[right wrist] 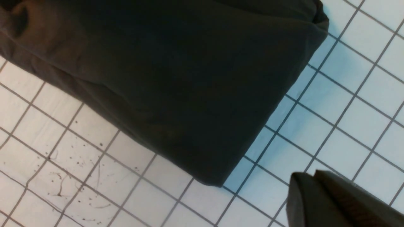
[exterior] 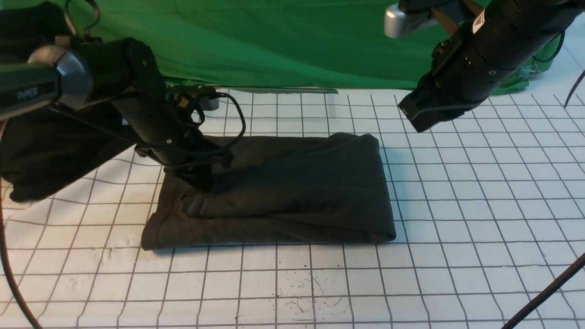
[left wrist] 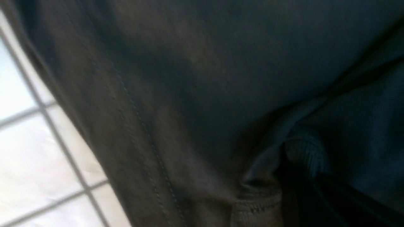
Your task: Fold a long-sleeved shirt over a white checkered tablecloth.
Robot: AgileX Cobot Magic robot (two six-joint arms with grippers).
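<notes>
shirt (exterior: 292, 183) lying long 9-to-3; left gripper (exterior: 199, 185), jaws closed, down on its 9 o'clock end; right gripper (exterior: 413, 119), closed, high at 2 o'clock.

Front camera between arms looks forward-down over white checkered tablecloth (exterior: 457, 205); left wrist camera very close on long-sleeved shirt (left wrist: 202, 78), right wrist camera farther off, all sharing shirt and grid.

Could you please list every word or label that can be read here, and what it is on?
"PIPER": faint, on the left arm.
White sticker on the right arm: too small to read.
The long-sleeved shirt: no print showing.
</notes>
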